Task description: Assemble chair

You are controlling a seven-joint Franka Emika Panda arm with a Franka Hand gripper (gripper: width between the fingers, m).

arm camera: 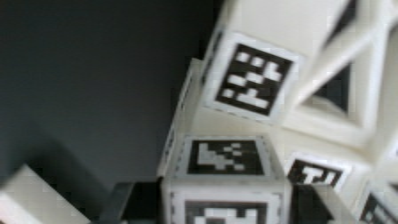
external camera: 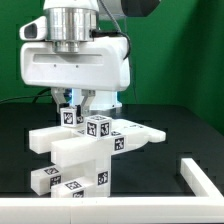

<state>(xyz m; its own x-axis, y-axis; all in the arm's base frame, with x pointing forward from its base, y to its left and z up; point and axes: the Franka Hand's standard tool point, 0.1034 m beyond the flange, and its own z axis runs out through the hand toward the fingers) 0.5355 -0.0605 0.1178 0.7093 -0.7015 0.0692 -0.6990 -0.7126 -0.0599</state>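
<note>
The chair [external camera: 85, 150] is a stack of white blocky pieces with black-and-white tags in the middle of the black table. A flat panel [external camera: 140, 135] sticks out toward the exterior view's right. My gripper [external camera: 78, 103] hangs straight down over the stack's top. Its fingers straddle a small tagged white cube [external camera: 70, 112]. In the wrist view the cube [arm camera: 224, 160] fills the space between the dark fingers [arm camera: 139, 200], and I see no gap on either side. My gripper [arm camera: 224, 205] looks shut on it. Beside the cube runs a white slatted frame piece [arm camera: 338, 90].
A white L-shaped border rail [external camera: 200, 175] lies at the exterior view's lower right. Another tagged white block [external camera: 48, 180] rests at the stack's front left. A green wall stands behind the table.
</note>
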